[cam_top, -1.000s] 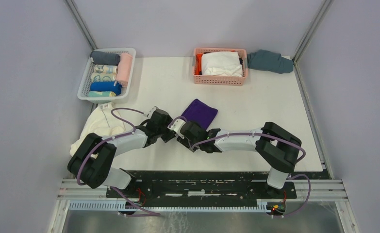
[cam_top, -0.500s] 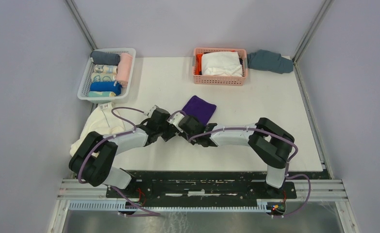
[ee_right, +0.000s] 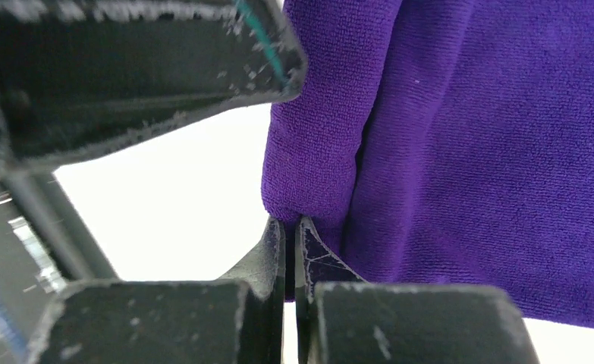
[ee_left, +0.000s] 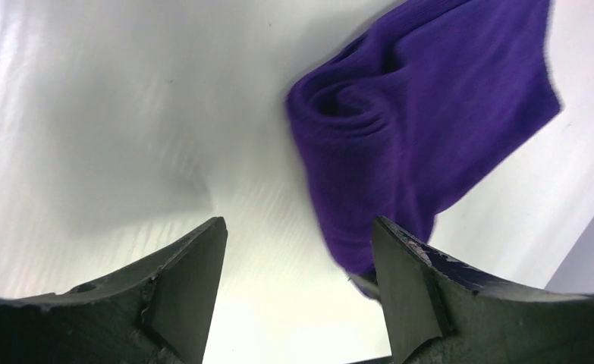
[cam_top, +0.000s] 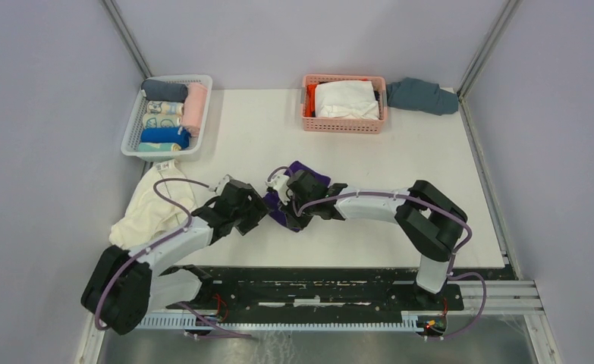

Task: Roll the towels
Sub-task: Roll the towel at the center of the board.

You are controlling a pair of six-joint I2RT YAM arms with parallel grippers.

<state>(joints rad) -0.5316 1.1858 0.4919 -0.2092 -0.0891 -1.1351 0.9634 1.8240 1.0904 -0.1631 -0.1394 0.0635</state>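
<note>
The purple towel (cam_top: 306,171) lies bunched at the table's middle, partly under my right arm. It shows folded over itself in the left wrist view (ee_left: 430,114). My right gripper (cam_top: 286,203) is shut on a pinched fold at the towel's edge (ee_right: 316,174), its jaws (ee_right: 292,224) pressed together. My left gripper (cam_top: 257,209) hangs just left of the towel, open, with bare table between its jaws (ee_left: 297,231). Its right finger (ee_left: 407,280) stands beside the towel's lower edge. The cream-white towel (cam_top: 151,206) lies crumpled at the table's left edge.
At the back left, a white basket (cam_top: 205,97) holds several rolled towels. A pink basket (cam_top: 344,124) with white and orange cloth stands at the back middle. Right of it lies a teal-grey cloth (cam_top: 422,95).
My right gripper has shut on the purple towel's edge and drawn it in, bunching the cloth. My left arm has pulled back toward the near left, its gripper opening wider.
</note>
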